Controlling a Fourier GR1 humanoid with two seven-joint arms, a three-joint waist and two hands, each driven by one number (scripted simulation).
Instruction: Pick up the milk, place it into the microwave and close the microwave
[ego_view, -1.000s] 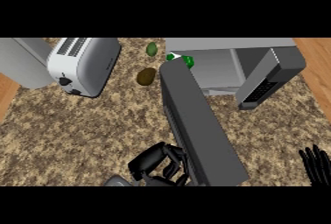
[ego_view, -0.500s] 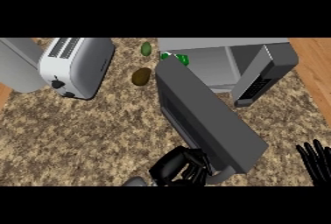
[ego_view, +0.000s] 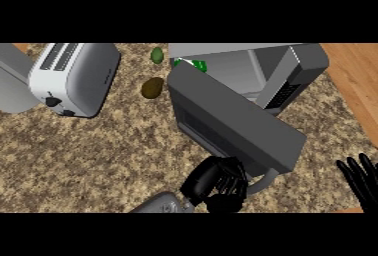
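The left hand (ego_view: 215, 184) presses curled fingers against the half-open microwave door (ego_view: 235, 122), gripping nothing. The milk (ego_view: 192, 64) sits inside the microwave (ego_view: 295, 65). The right hand (ego_view: 362, 176) rests at the right edge, fingers straight and apart.

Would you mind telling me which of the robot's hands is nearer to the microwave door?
The left hand is nearer, right against the microwave door at its lower edge. The right hand rests open near the view's right edge, apart from the door.

Speckled stone counter (ego_view: 96, 150), matt grey microwave door (ego_view: 236, 120), brushed-metal toaster (ego_view: 74, 75)
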